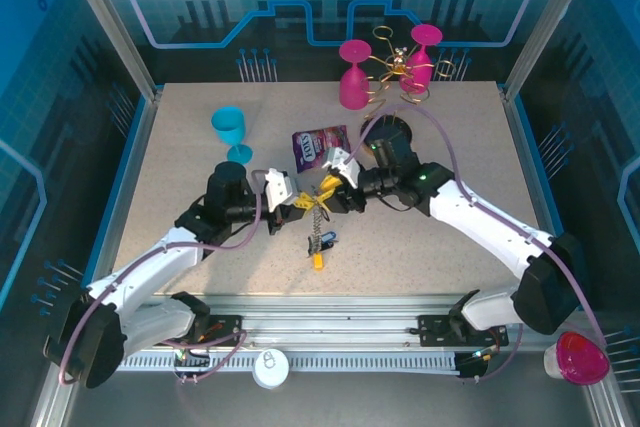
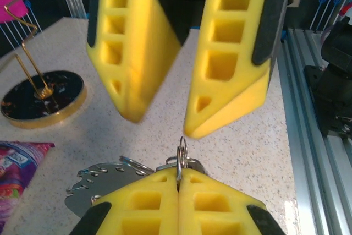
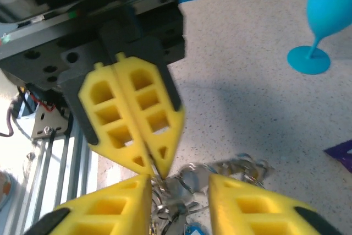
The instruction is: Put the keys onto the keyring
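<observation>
Closest to the lens in the left wrist view, the left gripper (image 2: 179,175) has its yellow fingers squeezed right together on a thin grey wire, which I'm reading as the keyring (image 2: 180,155). Facing it, the right gripper (image 2: 163,125) has its fingers standing apart with nothing pinched. From its own camera, the wire and some metal bits sit in the gap, but they don't look gripped as far as I can see.

Progress-wise: in the top view a bunch of keys (image 1: 319,237) trails from the spot between the two grippers toward the near edge. It ends in a yellow-orange tag with a blue one beside it. So my guess is at least some keys are already threaded. The whole lot is mid-table, just this side of the purple snack packet (image 1: 318,145). Whether more still need to go on, honestly can't say from here.

Hard to make out:
- The ring's full loop isn't traceable anywhere.
- The jagged metal piece (image 2: 96,182) beside the left fingers is half cut off.
- I can't tell if the bunch hangs free or lies on the table (image 1: 170,167).
</observation>
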